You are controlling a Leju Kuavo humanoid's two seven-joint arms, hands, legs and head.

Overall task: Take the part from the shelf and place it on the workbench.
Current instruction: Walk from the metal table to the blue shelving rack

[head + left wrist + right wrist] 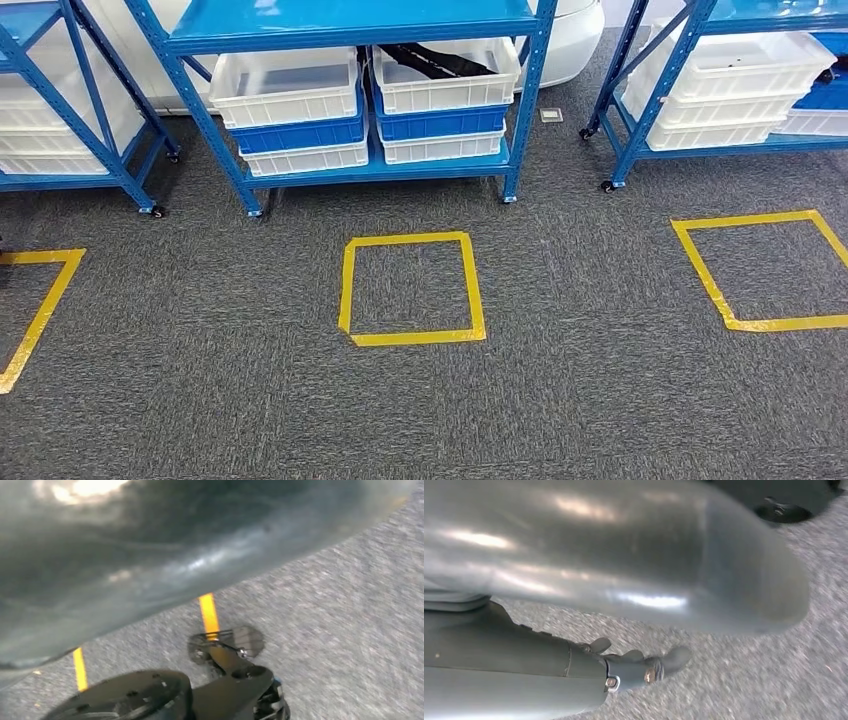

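A blue shelf (350,25) stands ahead of me in the head view, with stacked white and blue bins on its lower level. The top right white bin (445,85) holds a long dark part (437,59). The white bin (285,88) beside it looks empty. My right hand (624,580) hangs over the grey carpet in the right wrist view, its thick thumb and fingers (639,667) stretched out with nothing in them. My left hand (150,555) is a blurred grey mass close to its wrist camera, so its fingers cannot be made out.
A yellow tape square (412,290) marks the carpet in front of the middle shelf, with others at right (765,270) and left (35,300). More blue shelves with white bins stand at left (60,110) and right (730,80).
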